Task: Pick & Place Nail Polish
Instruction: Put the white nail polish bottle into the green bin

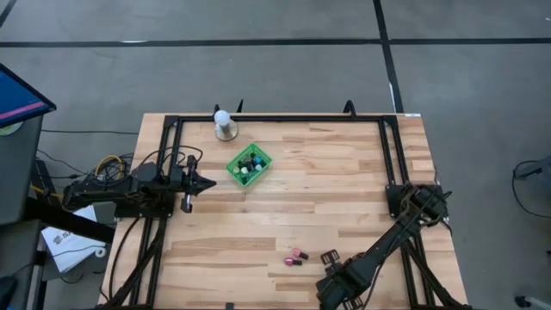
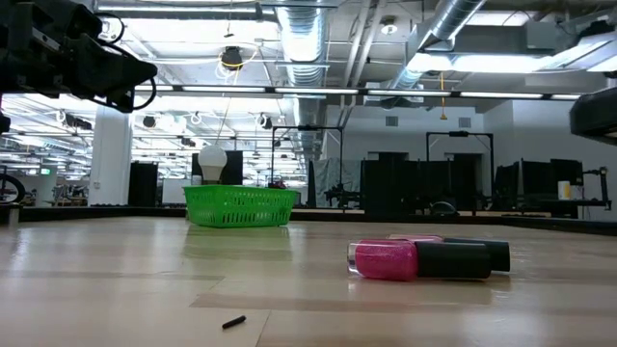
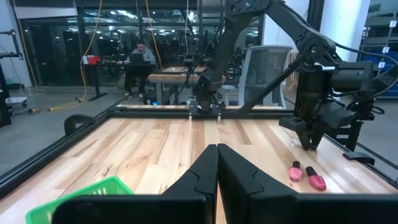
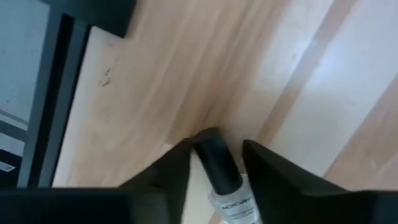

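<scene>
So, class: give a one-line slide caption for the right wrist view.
Right gripper straddles a clear, dark-capped polish bottle lying on the wooden table.

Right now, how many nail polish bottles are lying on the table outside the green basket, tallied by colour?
Pink bottles: 2
Clear bottle, dark cap, between the fingers of the right pincer: 1
Total: 3

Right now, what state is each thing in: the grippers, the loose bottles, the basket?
Left gripper: shut, empty, raised beside the green basket.
Right gripper: fingers either side of a clear nail polish bottle lying on the table, not visibly clamped.
Two pink bottles: lying on their sides, side by side, untouched.
Green basket: upright, with several bottles inside.
White ball on its base: upright behind the basket.
</scene>
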